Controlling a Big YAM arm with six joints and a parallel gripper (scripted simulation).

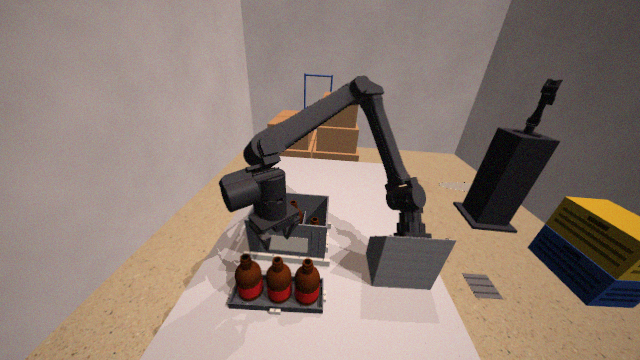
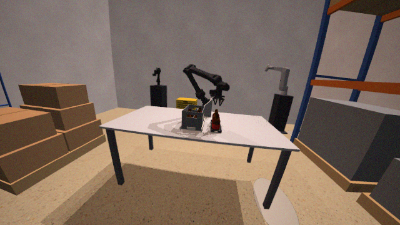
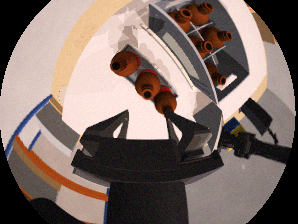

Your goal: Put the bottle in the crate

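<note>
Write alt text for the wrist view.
An open, empty gripper hangs above a row of three brown bottles standing below its two dark fingers. To the right sits a grey crate with more brown bottles in its slots, on a white table.

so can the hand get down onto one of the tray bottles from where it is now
Probably yes. The hand hangs open and empty above the three upright bottles in the tray, and nothing sits between them. The crate stands just behind, close to the row.
</note>
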